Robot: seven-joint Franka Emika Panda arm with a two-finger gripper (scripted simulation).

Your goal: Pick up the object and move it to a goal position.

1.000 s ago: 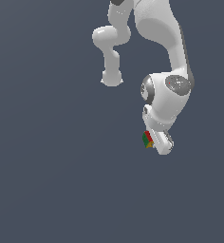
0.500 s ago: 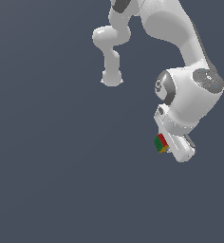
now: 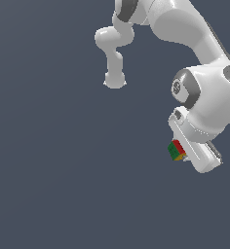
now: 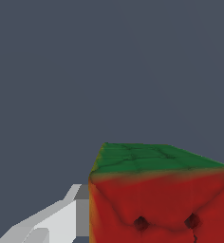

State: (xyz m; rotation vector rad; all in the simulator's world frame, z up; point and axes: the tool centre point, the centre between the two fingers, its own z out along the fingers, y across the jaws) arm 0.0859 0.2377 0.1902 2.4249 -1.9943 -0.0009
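Clamped on the cube [image 3: 176, 150], the claw [image 3: 181, 151] is swinging further toward the exterior view's right than a second ago, carrying it over the grey surface [image 3: 53, 175], suggesting transport toward the goal is underway.

Red, green and orange cube [image 3: 176, 150], white arm [image 3: 204, 97], plain slate-grey backdrop [image 3: 53, 170]

Loads of room here
Nothing but flat grey all around the hand [image 3: 181, 151] and cube [image 3: 176, 150], no obstacles anywhere.
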